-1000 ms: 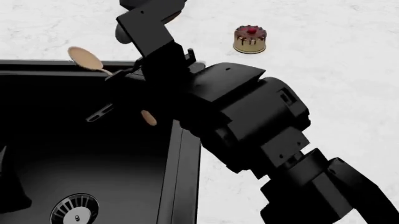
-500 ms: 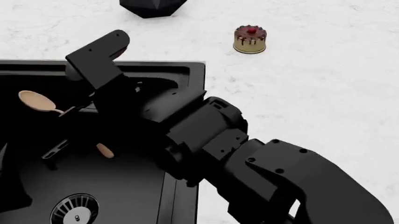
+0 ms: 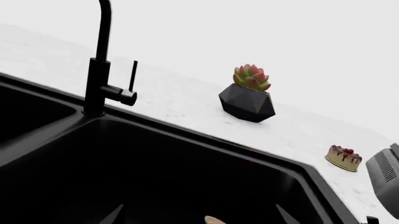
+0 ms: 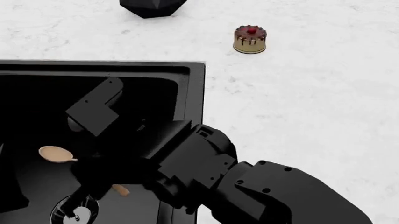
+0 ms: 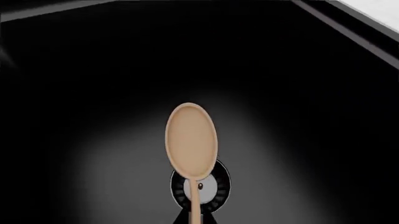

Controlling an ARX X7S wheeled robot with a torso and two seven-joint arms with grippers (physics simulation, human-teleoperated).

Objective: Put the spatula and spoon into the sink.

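Observation:
My right gripper (image 4: 93, 173) is shut on the thin handle of the tan wooden spoon (image 4: 55, 154) and reaches down into the black sink (image 4: 197, 88). In the right wrist view the spoon's (image 5: 191, 140) oval bowl hangs over the round drain strainer (image 5: 212, 187), its handle running back between the jaws of the gripper (image 5: 195, 220). The spoon's tip (image 3: 215, 220) also shows low in the left wrist view, beyond the wide-apart fingers (image 3: 113, 215) of the left gripper (image 3: 198, 219), which holds nothing. The spatula is out of view.
A tall black faucet (image 3: 98, 60) stands on the sink's back rim. On the white marble counter (image 4: 299, 102) sit a succulent in a black faceted pot (image 3: 247, 95) and a small chocolate cake (image 4: 250, 39). The strainer (image 4: 74, 211) lies under the right arm.
My right arm has carried the spoon from the sink's back rim forward and down into the basin, nearer the drain strainer. The spoon stays gripped throughout.

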